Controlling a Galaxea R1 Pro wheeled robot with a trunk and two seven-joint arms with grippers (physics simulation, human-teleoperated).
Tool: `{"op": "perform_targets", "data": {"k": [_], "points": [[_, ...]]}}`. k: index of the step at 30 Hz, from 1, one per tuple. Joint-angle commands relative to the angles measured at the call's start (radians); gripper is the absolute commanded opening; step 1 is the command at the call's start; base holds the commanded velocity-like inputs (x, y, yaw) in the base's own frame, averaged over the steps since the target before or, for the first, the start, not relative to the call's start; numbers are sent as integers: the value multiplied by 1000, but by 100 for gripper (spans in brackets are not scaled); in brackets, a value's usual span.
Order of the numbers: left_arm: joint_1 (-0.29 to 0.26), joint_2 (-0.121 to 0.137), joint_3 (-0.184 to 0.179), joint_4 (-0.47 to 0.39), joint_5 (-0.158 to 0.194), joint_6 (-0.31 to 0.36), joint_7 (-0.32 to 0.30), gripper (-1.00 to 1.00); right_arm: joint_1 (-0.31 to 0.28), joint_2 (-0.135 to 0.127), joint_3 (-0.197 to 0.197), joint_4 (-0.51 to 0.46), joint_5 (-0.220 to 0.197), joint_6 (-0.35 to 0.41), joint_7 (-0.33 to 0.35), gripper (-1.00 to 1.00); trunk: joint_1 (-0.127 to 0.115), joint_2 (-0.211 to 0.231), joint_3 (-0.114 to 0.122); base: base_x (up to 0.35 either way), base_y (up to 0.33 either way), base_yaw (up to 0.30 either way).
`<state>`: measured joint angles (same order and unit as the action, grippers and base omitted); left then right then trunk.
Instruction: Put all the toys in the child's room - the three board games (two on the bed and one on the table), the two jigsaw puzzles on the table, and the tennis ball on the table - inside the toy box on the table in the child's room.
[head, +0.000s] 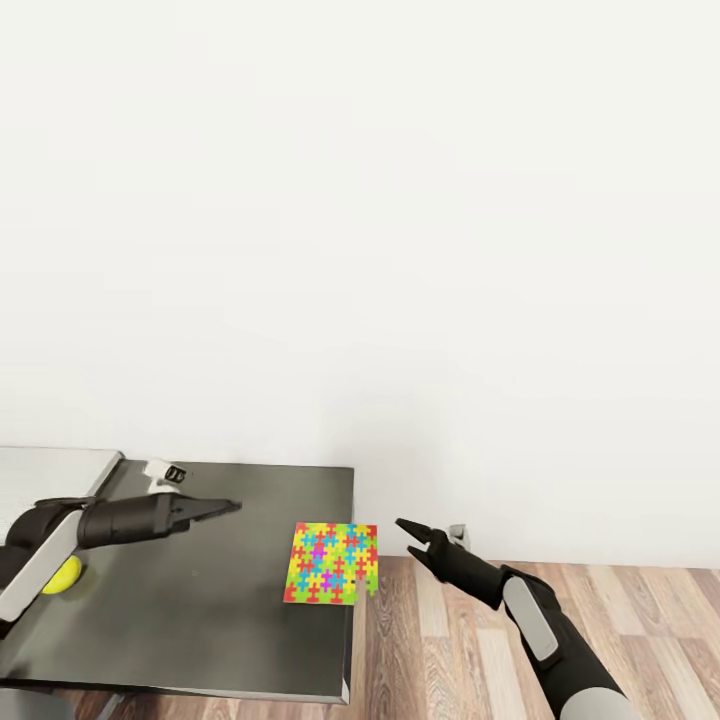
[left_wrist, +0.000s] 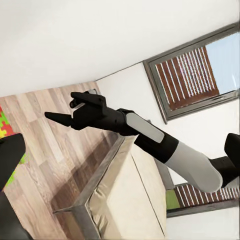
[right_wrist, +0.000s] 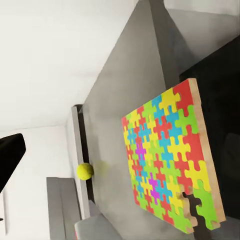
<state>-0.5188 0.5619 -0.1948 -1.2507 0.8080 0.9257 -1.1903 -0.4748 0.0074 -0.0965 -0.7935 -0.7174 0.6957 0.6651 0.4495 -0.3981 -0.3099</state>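
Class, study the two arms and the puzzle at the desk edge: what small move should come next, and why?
Probably the right gripper should ease toward the jigsaw puzzle. It is open and empty, off the dark table edge, and the puzzle's corner overhangs that edge on its side.

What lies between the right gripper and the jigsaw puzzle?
Nothing: in the head view only open air above floor separates the right gripper from the jigsaw puzzle.

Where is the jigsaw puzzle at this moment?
In the head view, the jigsaw puzzle lies on the dark table section, overhanging its right edge, just left of the right gripper.
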Motion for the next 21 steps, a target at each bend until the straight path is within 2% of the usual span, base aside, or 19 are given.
{"op": "perform_targets", "data": {"k": [1, 6, 7, 11, 21], "points": [[-1, -16, -4, -1, 5, 20, -1, 100, -1, -3, -7, 2, -2, 6, 5, 100, 1, -2, -2, 0, 2, 0], [-1, -62, -8, -2, -1, 39, -1, 100, -1, -7, -20, 6, -2, 6, 9, 100, 1, -2, -2, 0, 1, 0], [-1, -78, -9, -3, -2, 42, -1, 100, -1, -8, -25, 6, -2, 6, 10, 100, 1, -2, -2, 0, 0, 0], [1, -101, -11, -5, 0, 48, -2, 100, -1, -9, -32, 6, -2, 6, 11, 100, 1, -2, -2, 0, 0, 0], [11, -112, -12, -7, 2, 49, -2, 100, -1, -10, -35, 7, -2, 7, 11, 100, 1, -2, -2, 0, 0, 0]]}}
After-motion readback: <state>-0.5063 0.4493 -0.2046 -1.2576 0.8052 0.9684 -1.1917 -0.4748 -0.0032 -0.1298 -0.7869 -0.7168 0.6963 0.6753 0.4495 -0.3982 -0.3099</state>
